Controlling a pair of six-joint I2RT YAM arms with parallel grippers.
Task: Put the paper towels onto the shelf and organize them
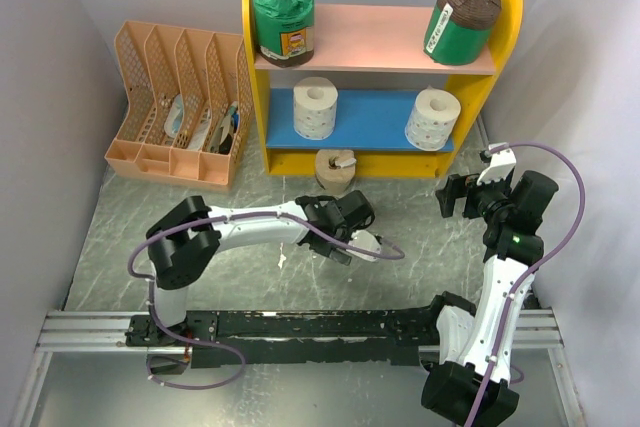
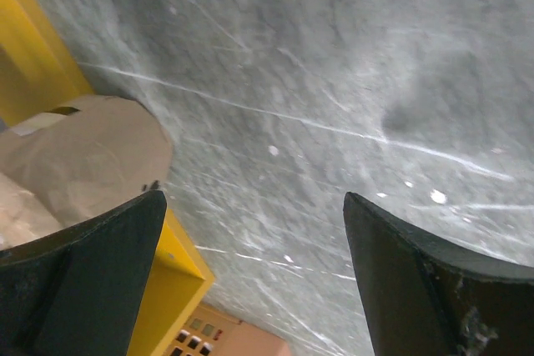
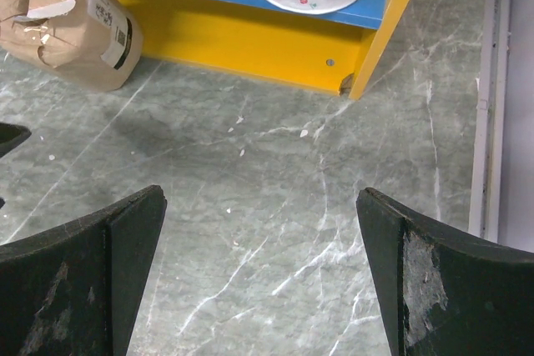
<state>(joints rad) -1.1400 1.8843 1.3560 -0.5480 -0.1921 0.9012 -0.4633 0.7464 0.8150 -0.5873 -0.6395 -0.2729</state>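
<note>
Five paper-towel rolls: four shelved, one on the table.
Left gripper and right gripper are spread, holding nothing. The tan roll sits just beyond the left gripper, at the shelf front. Two white rolls stand on the blue board, two green-wrapped rolls on the pink board.

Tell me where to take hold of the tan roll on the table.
Probably across its curved sides, left and right, coming from above: the tan roll stands on end close against the shelf base, leaving no finger room behind.
</note>
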